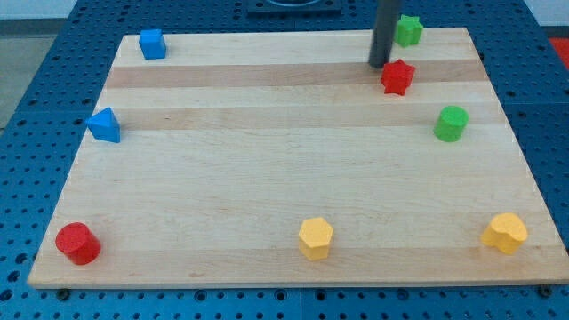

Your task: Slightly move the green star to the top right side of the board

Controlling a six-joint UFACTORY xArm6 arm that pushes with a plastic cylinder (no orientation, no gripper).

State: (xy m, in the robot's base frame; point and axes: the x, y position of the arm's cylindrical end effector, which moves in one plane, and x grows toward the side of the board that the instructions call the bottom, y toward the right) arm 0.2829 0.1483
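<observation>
The green star point(408, 30) lies at the view's top right, close to the board's top edge. My tip point(380, 64) is the lower end of a dark rod that comes down from the view's top. It stands just left of and below the green star, with a small gap between them. A red star point(397, 77) lies right next to my tip, on its lower right.
The wooden board point(267, 178) also carries a green cylinder point(451, 123) at the right, a blue cube point(153, 44) at the top left, a blue triangular block point(104, 125) at the left, a red cylinder point(77, 243) at the bottom left, a yellow hexagon point(316, 237) at the bottom middle and a yellow heart point(505, 233) at the bottom right.
</observation>
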